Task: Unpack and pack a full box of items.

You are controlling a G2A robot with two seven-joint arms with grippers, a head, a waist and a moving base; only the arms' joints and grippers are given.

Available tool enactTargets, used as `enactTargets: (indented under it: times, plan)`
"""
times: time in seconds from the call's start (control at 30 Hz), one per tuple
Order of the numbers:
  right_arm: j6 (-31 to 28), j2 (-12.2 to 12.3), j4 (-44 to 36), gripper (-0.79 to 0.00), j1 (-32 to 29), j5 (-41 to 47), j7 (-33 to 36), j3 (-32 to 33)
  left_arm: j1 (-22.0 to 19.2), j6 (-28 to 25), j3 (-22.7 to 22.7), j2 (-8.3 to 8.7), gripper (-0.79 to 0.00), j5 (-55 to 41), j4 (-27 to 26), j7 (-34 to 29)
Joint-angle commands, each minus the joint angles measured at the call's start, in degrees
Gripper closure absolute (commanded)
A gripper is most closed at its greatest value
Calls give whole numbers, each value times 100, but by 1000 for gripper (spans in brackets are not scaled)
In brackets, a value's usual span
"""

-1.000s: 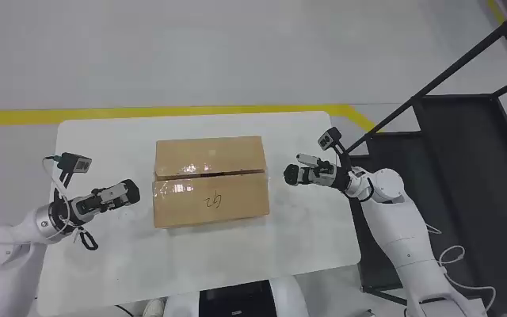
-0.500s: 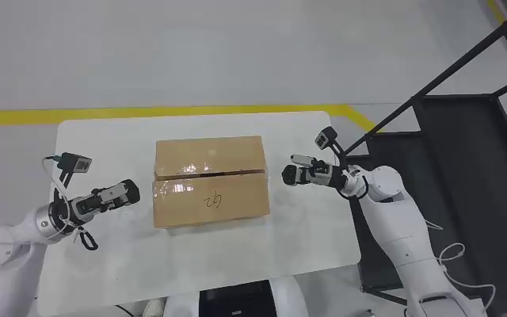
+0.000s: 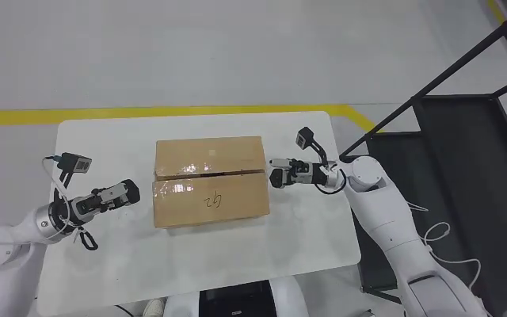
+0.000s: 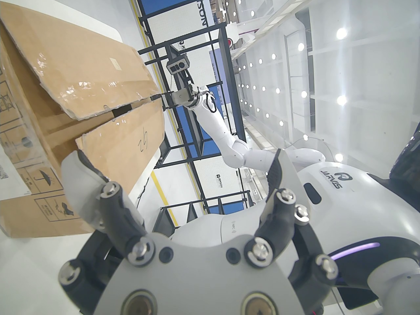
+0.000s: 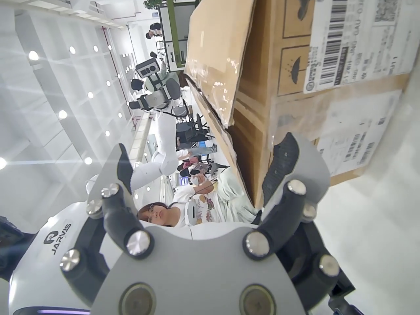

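**Cardboard box** (image 3: pixel 210 181): stands mid-way on the white table (image 3: pixel 103 135). Both top flaps are down and meet along a central seam (image 3: pixel 211 173) that gapes a little at each end. A shipping label (image 5: pixel 357 27) is on the end wall facing the right arm.

**Right gripper** (image 3: pixel 277 174): fingers spread, just beside the box's end at seam height. We cannot tell whether it touches.

**Left gripper** (image 3: pixel 127 192): fingers spread, near the opposite end and apart from the box.

**Step, as we judge it:** opening the flaps, with unpacking not yet begun.

**Handling notes:**
- We would slip one right finger under the lifted flap corner at the gap and close lightly on the single flap, not on both.
- We would then swing the flap outward about its hinge line rather than pull straight up.
- The box is light cardboard and may slide, so we would steady the far end with the left gripper.
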Motion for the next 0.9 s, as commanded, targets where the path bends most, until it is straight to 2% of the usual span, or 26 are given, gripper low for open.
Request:
enactTargets:
  times: [0.0,0.27,0.5,0.87]
  plan:
    - [-76,-10,30,-785,63,16,80,-72,0,0,0,0,-785,0,0,0]
    - [-358,25,-84,-785,96,87,549,-123,0,0,0,0,-785,0,0,0]
    - [-472,60,-275,-785,15,543,1053,-94,0,0,0,0,-785,0,0,0]
    - [-700,36,-333,-785,90,1264,1429,-261,0,0,0,0,-785,0,0,0]
